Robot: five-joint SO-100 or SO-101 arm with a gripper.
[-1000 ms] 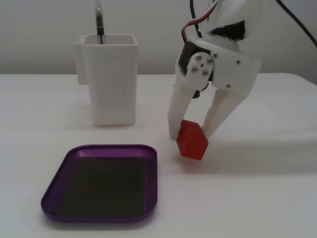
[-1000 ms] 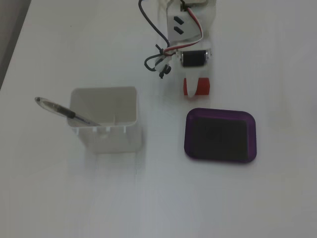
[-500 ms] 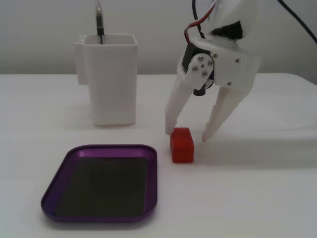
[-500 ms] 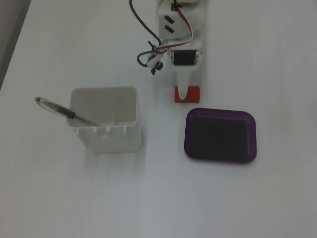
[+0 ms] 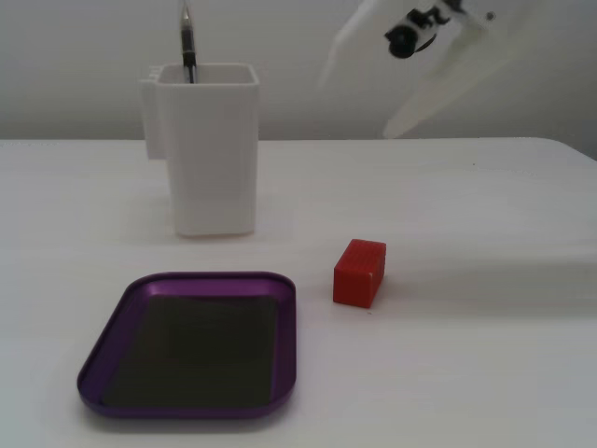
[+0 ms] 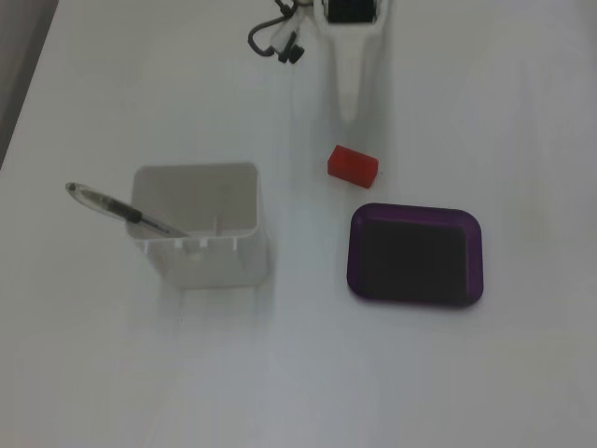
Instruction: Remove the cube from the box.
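Note:
The red cube (image 5: pixel 359 273) (image 6: pixel 353 166) rests by itself on the white table, just outside the box's rim. The box (image 5: pixel 94 371) (image 6: pixel 354 258), a shallow purple tray with a dark floor, holds nothing. My gripper (image 5: pixel 359 105) (image 6: pixel 350 107) hangs open high above the table, up and behind the cube, with nothing between its white fingers. Seen from above, the fingers line up and point toward the cube, well short of it.
A tall white square container (image 5: pixel 210 149) (image 6: pixel 201 229) with a pen (image 5: pixel 187 37) (image 6: pixel 121 210) in it stands beside the tray. Arm cables (image 6: pixel 275 37) hang near the gripper's wrist.
The gripper opened and let go of the cube, which settled on the table beside the tray. The gripper then lifted up and drew back from it.

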